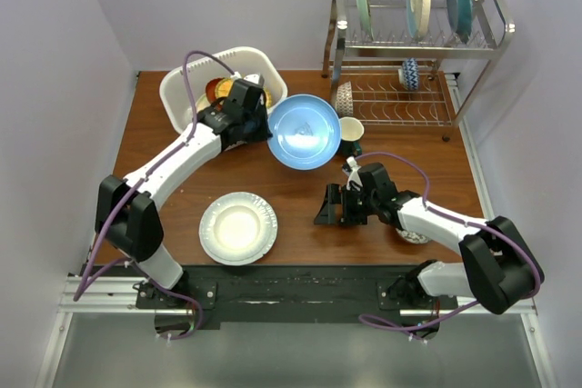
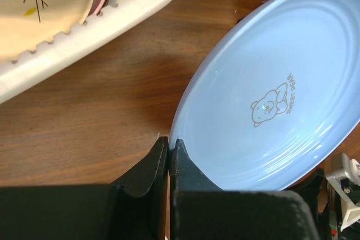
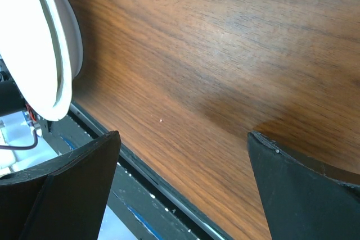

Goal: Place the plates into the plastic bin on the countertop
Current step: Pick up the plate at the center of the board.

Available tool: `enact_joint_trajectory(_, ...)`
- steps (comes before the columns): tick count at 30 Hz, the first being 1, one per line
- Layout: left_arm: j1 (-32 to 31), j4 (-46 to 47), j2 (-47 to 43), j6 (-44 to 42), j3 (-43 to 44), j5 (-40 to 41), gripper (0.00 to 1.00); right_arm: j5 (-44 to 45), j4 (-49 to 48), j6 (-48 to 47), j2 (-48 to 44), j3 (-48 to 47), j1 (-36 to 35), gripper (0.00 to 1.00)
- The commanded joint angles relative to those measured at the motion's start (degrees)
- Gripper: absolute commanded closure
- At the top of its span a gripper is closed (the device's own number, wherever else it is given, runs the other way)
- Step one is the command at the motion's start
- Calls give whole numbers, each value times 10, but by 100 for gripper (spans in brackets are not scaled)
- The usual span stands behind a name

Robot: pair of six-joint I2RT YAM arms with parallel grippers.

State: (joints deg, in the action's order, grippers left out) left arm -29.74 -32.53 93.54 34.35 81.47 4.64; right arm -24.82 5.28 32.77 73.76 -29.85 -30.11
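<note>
The white plastic bin [image 1: 175,97], glossy, round-cornered and flare-rimmed, holds stacked plates [image 2: 34,23]. It sits at ten o'clock from the left gripper [image 2: 169,145], which is pinched tight on the thin nine-o'clock rim of the light blue plate [image 1: 303,131]. That glazed, slick, shallow disc hangs over the wood-grain counter [image 1: 300,193]. It is probably best carried high enough to clear the bin's rim, then lowered flat onto the stack. At five o'clock the right gripper [image 1: 333,204] stands spread, holding nothing.
</note>
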Motion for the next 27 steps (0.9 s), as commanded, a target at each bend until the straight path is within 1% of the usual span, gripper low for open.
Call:
enact_joint_trajectory(1,13,-3,8,-14,43,-5,100,2,-3,-4,-15,5,-1,1)
enact_joint_trajectory(11,58,-31,23,-29,107,-33,100,0,-5,0,-9,2,-1,1)
enact_joint_trajectory(17,98,-43,31,-34,137,-60,100,0,-6,-1,-7,6,-1,1)
enact_joint_trajectory(27,155,-68,51,-39,194,-78,100,0,-6,1,-10,8,0,1)
